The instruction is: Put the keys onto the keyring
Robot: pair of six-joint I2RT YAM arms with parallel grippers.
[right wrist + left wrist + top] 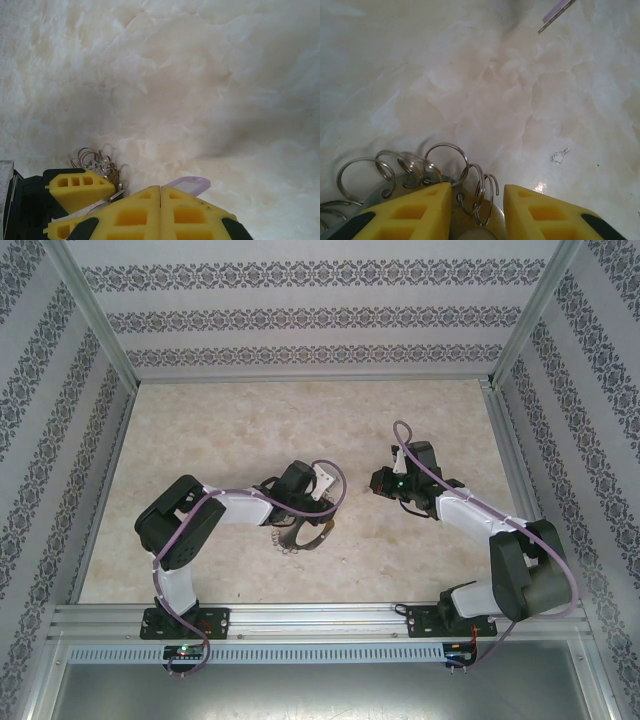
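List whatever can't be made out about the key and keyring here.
key: right wrist view; the shut right gripper covers everything but its lilac head.
keyring: left wrist view; the bottom edge cuts off the hoop, so whether the left gripper clamps it cannot be told.
small rings on the keyring: top view; too small to count.

Two grippers: left gripper [477, 200], right gripper [160, 192]. One keyring [303, 543] with at least five small rings [446, 159]. One key [188, 184].

Left arm [185, 525] and right arm [520, 565]: black joints, white link covers, lilac cable [397, 430] along each. Fingers [410, 215] yellow, wedge-shaped, with rectangular recesses.
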